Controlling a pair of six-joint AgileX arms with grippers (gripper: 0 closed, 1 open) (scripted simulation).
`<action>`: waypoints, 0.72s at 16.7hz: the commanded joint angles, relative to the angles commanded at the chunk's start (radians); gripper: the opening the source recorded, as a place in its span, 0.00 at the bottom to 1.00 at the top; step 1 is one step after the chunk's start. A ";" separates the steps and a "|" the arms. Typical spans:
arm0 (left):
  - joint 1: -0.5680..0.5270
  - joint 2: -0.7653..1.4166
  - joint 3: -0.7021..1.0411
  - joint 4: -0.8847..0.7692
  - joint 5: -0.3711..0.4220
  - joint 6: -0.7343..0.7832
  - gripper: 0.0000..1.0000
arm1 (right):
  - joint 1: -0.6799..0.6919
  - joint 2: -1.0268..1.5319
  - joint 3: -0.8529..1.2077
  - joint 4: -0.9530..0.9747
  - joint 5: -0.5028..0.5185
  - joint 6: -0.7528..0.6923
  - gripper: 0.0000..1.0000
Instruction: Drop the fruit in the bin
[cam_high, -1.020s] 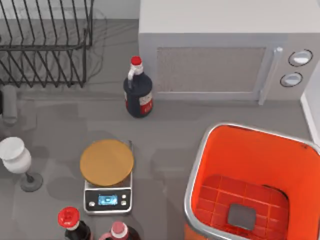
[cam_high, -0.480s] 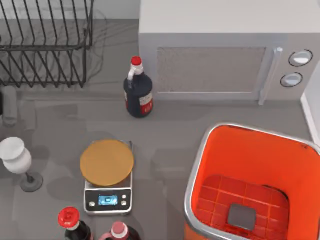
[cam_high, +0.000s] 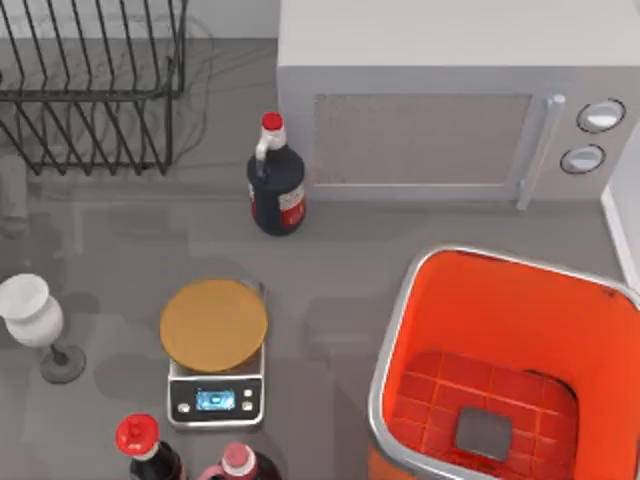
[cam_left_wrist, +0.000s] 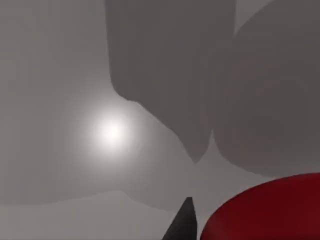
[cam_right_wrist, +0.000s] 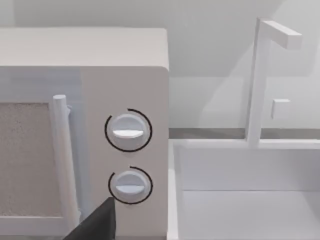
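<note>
While the large orange-red plastic bin (cam_high: 500, 300) has stayed without fruit, a grey blur (cam_high: 12, 195) at the tabletop (cam_high: 330, 270) edge has faded. The small glossy red rounded fruit (cam_left_wrist: 265, 210) is seen just beside the left gripper (cam_left_wrist: 182, 225); whether it is held cannot be told.

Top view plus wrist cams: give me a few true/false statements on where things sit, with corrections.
1. The bin holds a fruit. False: its gridded floor has just a grey square at its centre.
2. The scale carries a round tan platter. True.
3. The dark bottle stands in front of the microwave, near its left end. True.
4. The wine glass sits at the table's right edge. False: it is at the left edge.
5. The left wrist view has the fruit close up. True, seen in part.
6. The microwave has three dials. False: two.
</note>
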 joint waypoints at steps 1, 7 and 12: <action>0.001 -0.008 0.037 -0.045 0.000 0.000 0.00 | 0.000 0.000 0.000 0.000 0.000 0.000 1.00; -0.008 -0.077 0.294 -0.404 0.001 0.001 0.00 | 0.000 0.000 0.000 0.000 0.000 0.000 1.00; -0.009 -0.108 0.368 -0.484 0.002 -0.006 0.00 | 0.000 0.000 0.000 0.000 0.000 0.000 1.00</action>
